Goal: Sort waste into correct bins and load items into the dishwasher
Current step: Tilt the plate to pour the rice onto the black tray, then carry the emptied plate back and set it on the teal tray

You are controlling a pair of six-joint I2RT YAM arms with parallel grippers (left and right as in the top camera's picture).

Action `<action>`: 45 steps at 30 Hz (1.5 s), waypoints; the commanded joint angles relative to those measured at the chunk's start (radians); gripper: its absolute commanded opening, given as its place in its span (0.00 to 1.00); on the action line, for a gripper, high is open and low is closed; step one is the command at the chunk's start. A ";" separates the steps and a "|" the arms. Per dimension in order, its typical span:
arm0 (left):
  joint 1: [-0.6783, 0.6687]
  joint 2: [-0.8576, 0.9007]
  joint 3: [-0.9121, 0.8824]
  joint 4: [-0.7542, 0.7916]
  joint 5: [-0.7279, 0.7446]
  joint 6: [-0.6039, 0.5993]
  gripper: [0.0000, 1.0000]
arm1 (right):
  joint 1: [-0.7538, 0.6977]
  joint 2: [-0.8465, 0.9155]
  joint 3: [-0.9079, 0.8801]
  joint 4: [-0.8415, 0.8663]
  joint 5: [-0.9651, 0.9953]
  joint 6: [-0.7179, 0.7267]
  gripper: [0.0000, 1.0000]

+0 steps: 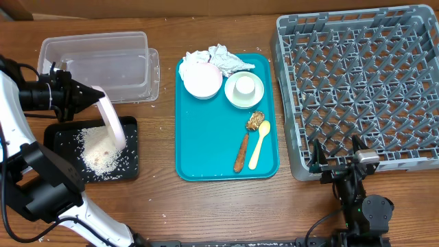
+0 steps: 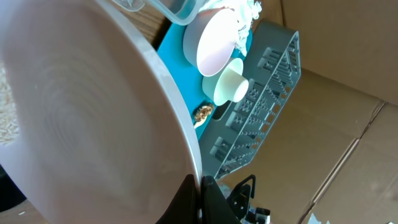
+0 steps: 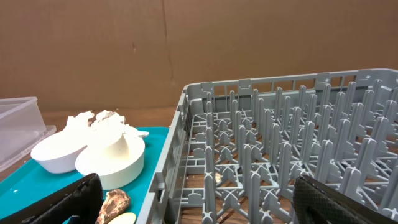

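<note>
One plate [image 1: 113, 125] tilts over the black tray [image 1: 62, 137], rice [image 1: 99, 154] lying in it; the left end effector [image 1: 98, 96] grips the plate's rim. The right end effector [image 1: 336, 159] gapes open. Next, we judge: carry the plate to the dish rack [image 1: 357, 75].

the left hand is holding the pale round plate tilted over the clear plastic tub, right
No: the left hand holds the pale round plate tilted over the shallow black rectangular tray, where loose white rice grains lie, not the clear plastic tub. The overhead view shows it.
</note>
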 commanded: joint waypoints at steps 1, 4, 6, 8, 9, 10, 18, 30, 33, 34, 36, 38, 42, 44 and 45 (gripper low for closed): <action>0.003 -0.058 -0.062 -0.004 0.066 0.025 0.04 | 0.000 -0.010 -0.010 0.004 0.010 0.000 1.00; 0.003 -0.058 -0.075 0.013 0.075 0.068 0.04 | 0.000 -0.010 -0.010 0.004 0.010 -0.001 1.00; 0.018 -0.058 -0.075 -0.004 0.079 0.070 0.04 | 0.000 -0.010 -0.010 0.004 0.010 -0.001 1.00; 0.025 -0.059 -0.075 0.000 0.084 0.083 0.04 | 0.000 -0.010 -0.010 0.004 0.010 0.000 1.00; 0.026 -0.058 -0.075 0.008 0.083 0.083 0.04 | 0.000 -0.010 -0.010 0.004 0.010 0.000 1.00; 0.027 -0.057 -0.076 0.000 0.080 0.083 0.04 | 0.000 -0.010 -0.010 0.004 0.010 -0.001 1.00; 0.027 -0.064 -0.089 0.004 0.119 0.091 0.04 | 0.000 -0.010 -0.010 0.004 0.010 0.000 1.00; 0.025 -0.068 -0.094 0.023 0.110 0.098 0.04 | 0.000 -0.010 -0.010 0.004 0.010 -0.001 1.00; 0.025 -0.068 -0.094 0.033 0.105 0.098 0.04 | 0.000 -0.010 -0.010 0.004 0.010 0.000 1.00; 0.026 -0.068 -0.094 0.022 0.100 0.089 0.04 | 0.000 -0.010 -0.010 0.004 0.010 0.000 1.00; 0.022 -0.070 -0.094 -0.004 0.112 0.092 0.04 | 0.000 -0.010 -0.010 0.004 0.010 -0.001 1.00; 0.013 -0.071 -0.094 0.022 0.100 0.099 0.04 | 0.000 -0.010 -0.010 0.004 0.010 -0.001 1.00; -0.011 -0.074 -0.094 -0.004 0.079 0.136 0.04 | 0.000 -0.010 -0.010 0.004 0.010 -0.001 1.00; -0.040 -0.080 -0.094 -0.004 0.065 0.135 0.04 | 0.000 -0.010 -0.010 0.004 0.010 0.000 1.00; -0.056 -0.085 -0.094 -0.004 0.066 0.135 0.04 | 0.000 -0.010 -0.010 0.004 0.010 0.000 1.00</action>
